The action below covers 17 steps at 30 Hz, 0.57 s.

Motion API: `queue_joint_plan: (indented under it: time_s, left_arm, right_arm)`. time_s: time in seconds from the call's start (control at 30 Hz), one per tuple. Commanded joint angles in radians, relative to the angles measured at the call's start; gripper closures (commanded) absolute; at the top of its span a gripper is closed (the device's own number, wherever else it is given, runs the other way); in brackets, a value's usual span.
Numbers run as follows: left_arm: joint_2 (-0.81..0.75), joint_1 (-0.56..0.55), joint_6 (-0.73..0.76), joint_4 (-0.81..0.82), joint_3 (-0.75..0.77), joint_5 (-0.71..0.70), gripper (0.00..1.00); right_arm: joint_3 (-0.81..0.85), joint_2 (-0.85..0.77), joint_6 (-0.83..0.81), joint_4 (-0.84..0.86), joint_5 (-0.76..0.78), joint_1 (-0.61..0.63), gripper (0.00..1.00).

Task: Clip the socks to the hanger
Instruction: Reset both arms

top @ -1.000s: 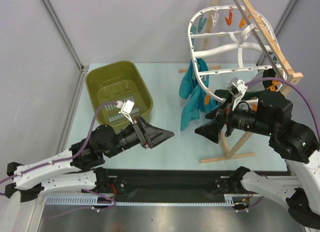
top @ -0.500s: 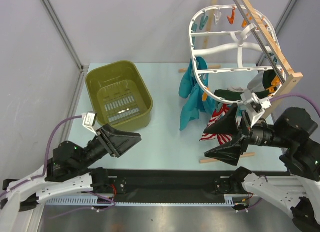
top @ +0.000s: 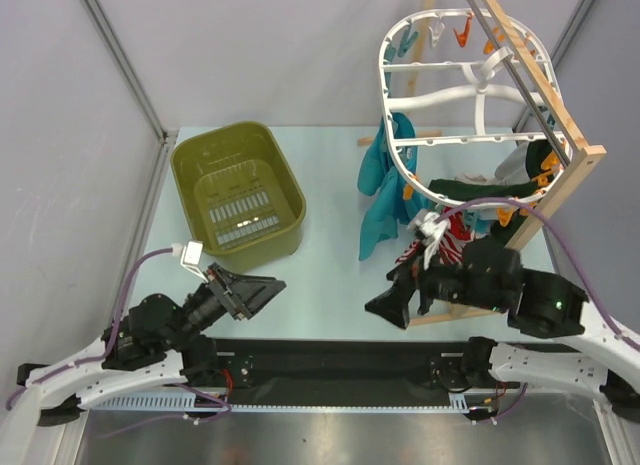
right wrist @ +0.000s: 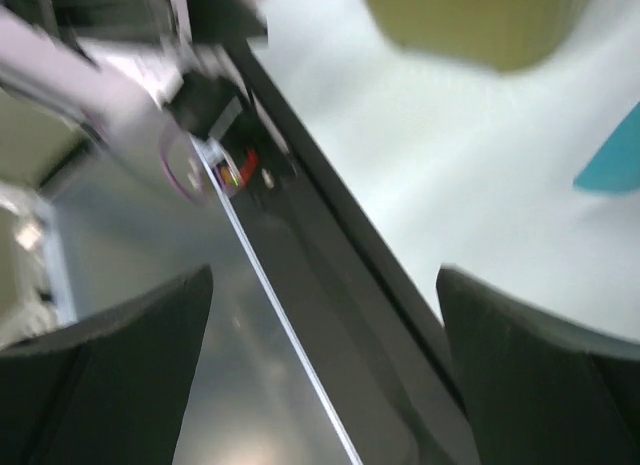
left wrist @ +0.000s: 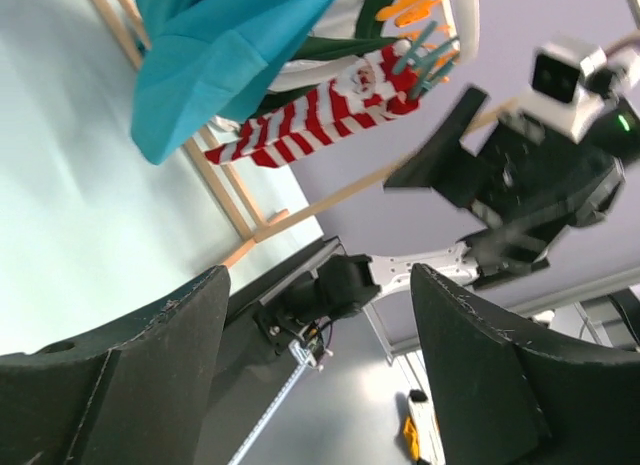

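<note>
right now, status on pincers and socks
Open and empty: left pincer, right pincer. Striped sock hangs clipped on hanger. Teal cloth beside it, nothing blocking.

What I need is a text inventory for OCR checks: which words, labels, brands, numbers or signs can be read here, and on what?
No readable text in any view.
Striped sock: a Santa picture, no lettering.
Olive basket: plain slots only.
Hanger: no print visible.
Fittings on the black base rail: too small to read.
Right wrist view: blurred.
</note>
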Motion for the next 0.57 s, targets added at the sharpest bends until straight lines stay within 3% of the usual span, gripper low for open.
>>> queue_joint_plan:
  time_s: [0.0, 0.03, 0.1, 0.2, 0.37, 0.53]
  left_arm:
    - [-0.049, -0.006, -0.022, -0.008, -0.037, -0.042, 0.21]
    - [-0.059, -0.006, -0.027, -0.013, -0.045, -0.046, 0.21]
    - [-0.081, -0.006, -0.041, -0.022, -0.069, -0.049, 0.21]
    - [-0.105, -0.006, -0.052, -0.012, -0.106, -0.044, 0.20]
    - [-0.128, -0.006, -0.055, -0.002, -0.147, -0.036, 0.19]
    - [-0.186, -0.006, -0.041, 0.040, -0.207, -0.010, 0.17]
  right_arm:
    - [-0.035, 0.010, 0.010, 0.028, 0.490, 0.227, 0.00]
    - [-0.046, 0.016, 0.017, 0.032, 0.563, 0.328, 0.00]
    - [-0.082, 0.045, 0.045, 0.035, 0.730, 0.399, 0.01]
    - [-0.128, 0.076, 0.114, 0.062, 0.861, 0.462, 0.00]
    - [-0.243, 0.085, 0.204, 0.134, 0.917, 0.478, 0.01]
    - [-0.335, 0.022, 0.192, 0.211, 0.881, 0.498, 0.00]
